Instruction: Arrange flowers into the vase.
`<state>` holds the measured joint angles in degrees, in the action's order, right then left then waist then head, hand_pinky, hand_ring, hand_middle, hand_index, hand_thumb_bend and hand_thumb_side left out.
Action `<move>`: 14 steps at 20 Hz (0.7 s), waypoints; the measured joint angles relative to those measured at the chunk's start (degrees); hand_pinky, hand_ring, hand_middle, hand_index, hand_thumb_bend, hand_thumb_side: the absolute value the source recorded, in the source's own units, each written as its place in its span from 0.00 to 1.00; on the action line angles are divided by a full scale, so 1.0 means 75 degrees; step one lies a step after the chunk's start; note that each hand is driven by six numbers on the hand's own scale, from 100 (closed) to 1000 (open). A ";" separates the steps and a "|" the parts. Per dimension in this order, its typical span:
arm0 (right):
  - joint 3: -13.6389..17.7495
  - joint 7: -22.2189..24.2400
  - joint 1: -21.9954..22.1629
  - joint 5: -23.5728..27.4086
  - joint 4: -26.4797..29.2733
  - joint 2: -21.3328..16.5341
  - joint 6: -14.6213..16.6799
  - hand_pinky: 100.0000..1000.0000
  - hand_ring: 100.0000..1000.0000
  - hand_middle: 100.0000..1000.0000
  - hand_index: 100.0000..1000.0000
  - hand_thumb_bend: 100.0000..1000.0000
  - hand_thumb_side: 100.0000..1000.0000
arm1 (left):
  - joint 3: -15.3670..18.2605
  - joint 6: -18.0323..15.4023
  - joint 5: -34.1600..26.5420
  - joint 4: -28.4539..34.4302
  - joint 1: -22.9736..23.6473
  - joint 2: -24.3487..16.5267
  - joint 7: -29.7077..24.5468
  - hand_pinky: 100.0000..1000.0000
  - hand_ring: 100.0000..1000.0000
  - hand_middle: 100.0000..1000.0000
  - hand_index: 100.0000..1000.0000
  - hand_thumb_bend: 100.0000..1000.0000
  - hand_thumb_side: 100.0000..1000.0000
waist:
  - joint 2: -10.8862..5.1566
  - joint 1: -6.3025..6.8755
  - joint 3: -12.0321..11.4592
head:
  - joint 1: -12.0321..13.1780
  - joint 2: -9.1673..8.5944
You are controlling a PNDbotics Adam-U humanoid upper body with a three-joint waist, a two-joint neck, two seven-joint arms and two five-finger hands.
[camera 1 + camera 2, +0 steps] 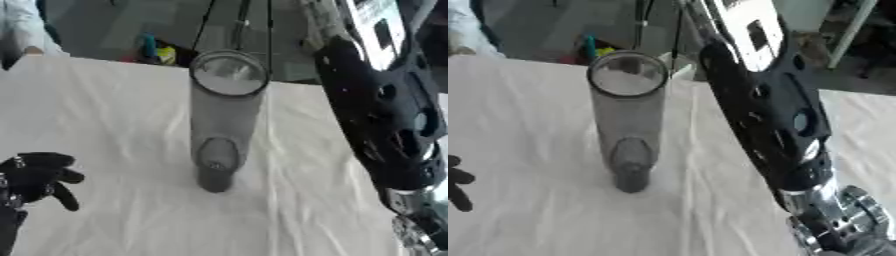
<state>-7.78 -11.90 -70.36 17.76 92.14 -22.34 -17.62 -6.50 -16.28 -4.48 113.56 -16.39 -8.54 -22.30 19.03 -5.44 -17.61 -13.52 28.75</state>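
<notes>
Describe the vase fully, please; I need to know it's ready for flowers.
The vase is a tall, straight cylinder of clear, grey-tinted material that looks like glass, with a round open mouth at the top and a narrower, darker base. It stands upright near the middle of the table, on the white cloth. No flowers show inside it. Neither the left hand, low at the left edge, nor the right arm touches it.

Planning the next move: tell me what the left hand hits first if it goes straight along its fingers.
Probably nothing: the left hand points right and slightly up over bare cloth, passing in front of the vase; depth unclear.
</notes>
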 measured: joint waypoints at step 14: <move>0.0052 0.0142 0.0181 -0.0121 -0.0034 0.0088 -0.0027 0.00 0.01 0.00 0.00 0.00 0.53 | 0.0000 0.0025 0.0062 0.0000 -0.0025 0.0003 -0.0034 0.42 0.67 0.71 0.71 0.00 1.00 | 0.0016 -0.0085 -0.0095 | 0.0010 -0.0017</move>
<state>-7.39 -10.83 -69.01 16.86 91.89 -21.68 -17.83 -6.50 -16.09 -4.02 113.56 -16.58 -8.52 -22.56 19.14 -6.08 -18.32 -13.45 28.62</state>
